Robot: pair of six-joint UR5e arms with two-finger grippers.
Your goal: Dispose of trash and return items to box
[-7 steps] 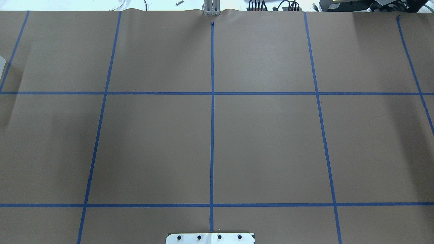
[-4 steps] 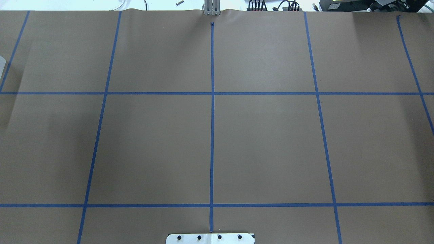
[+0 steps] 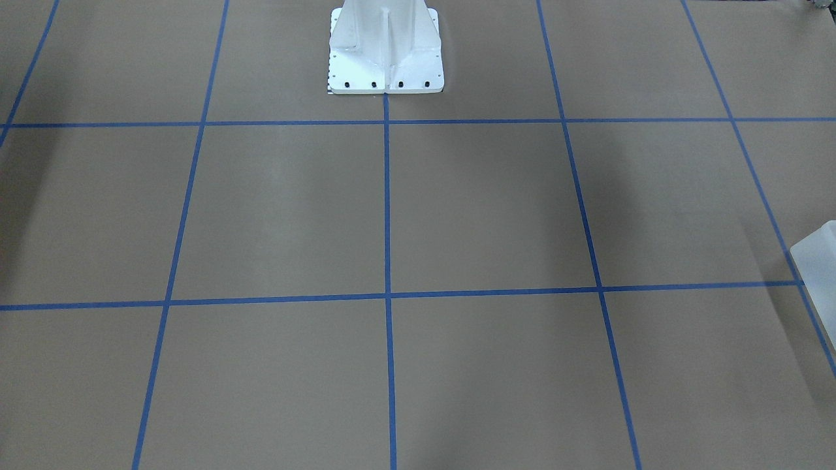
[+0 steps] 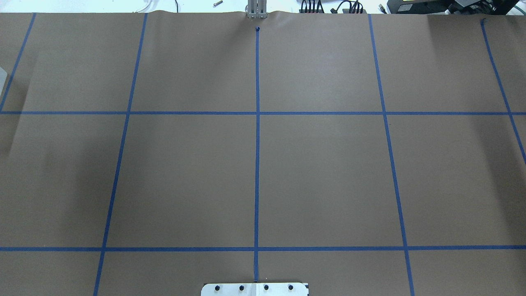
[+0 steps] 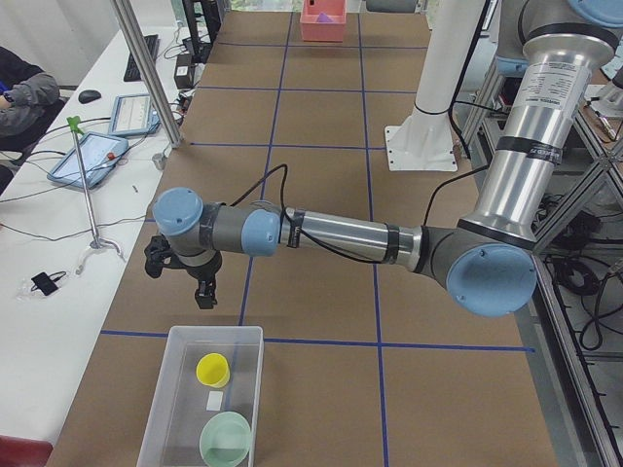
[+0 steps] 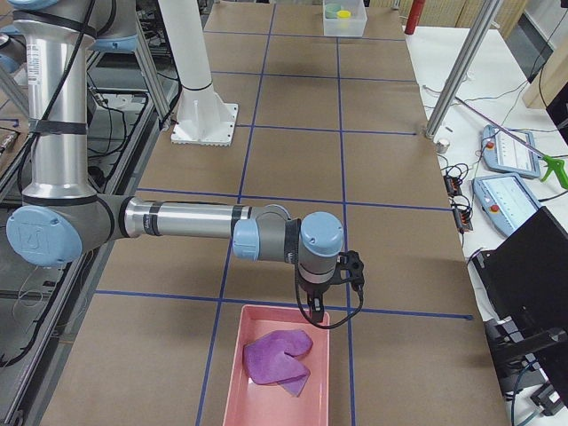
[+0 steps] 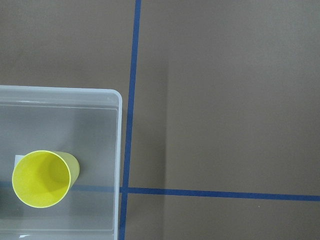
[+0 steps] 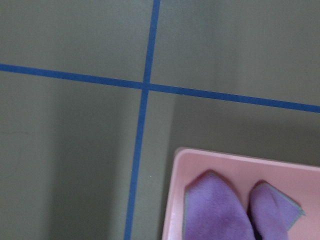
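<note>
The milky-white box (image 5: 214,330) stands at the table's left end. It holds a yellow cup (image 5: 212,370), the mint-green bowl (image 5: 226,438) and a small white piece (image 5: 214,400). My left gripper (image 5: 185,272) hovers just beyond the box's far end; it is open. The left wrist view shows the box corner (image 7: 65,95) and the cup (image 7: 41,178), no fingers. My right gripper (image 6: 346,271) hovers by the near end of a pink tray (image 6: 266,319) holding a purple cloth (image 6: 277,358); it is open.
The brown paper table top has a blue tape grid. The white robot base (image 3: 385,52) stands at the robot's edge. A box corner shows at the edge of the front view (image 3: 816,258). Tablets and cables lie on a white side bench (image 5: 88,156).
</note>
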